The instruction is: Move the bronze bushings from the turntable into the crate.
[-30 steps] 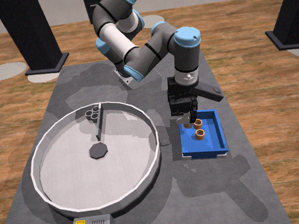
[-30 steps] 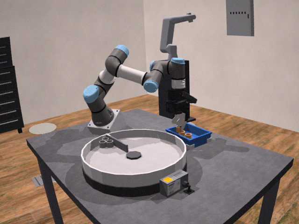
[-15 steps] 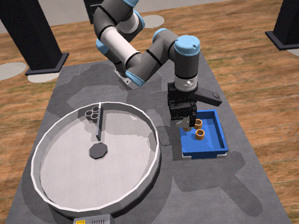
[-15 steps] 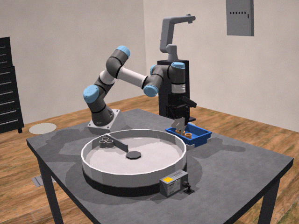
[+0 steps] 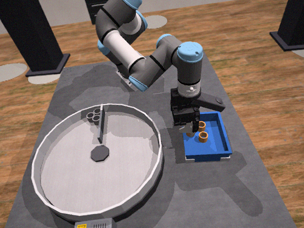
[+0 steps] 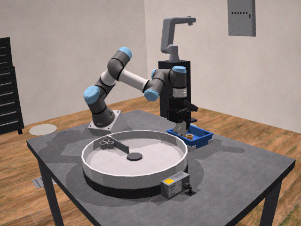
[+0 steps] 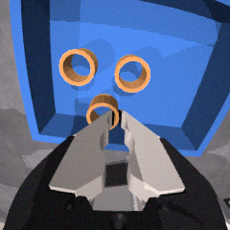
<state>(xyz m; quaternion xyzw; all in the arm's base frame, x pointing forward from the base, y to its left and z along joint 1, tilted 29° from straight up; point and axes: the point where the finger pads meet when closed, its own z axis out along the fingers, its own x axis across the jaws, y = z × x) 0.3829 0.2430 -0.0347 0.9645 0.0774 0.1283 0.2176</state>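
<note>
A dark grey rectangular table supports a large pale round turntable with a raised wall. A strip of tabletop separates this wall from the blue rectangular open crate.

The grey-and-white jointed arm reaches over the table, directing its black gripper with pale angular fingers downward into the crate, beside the wall nearest the turntable. Most open room inside the crate lies away from that wall.

A straight grey divider runs inward from the turntable wall. Three upright grey steel bushings are grouped between divider and wall.

The jaws are closed on the wall of one short orange-bronze cylindrical bushing, within the crate. Its long axis is roughly vertical, open end up; contact with the crate floor cannot be determined. Two further bronze bushings stand upright on the crate floor, apart from each other, bores facing up.
</note>
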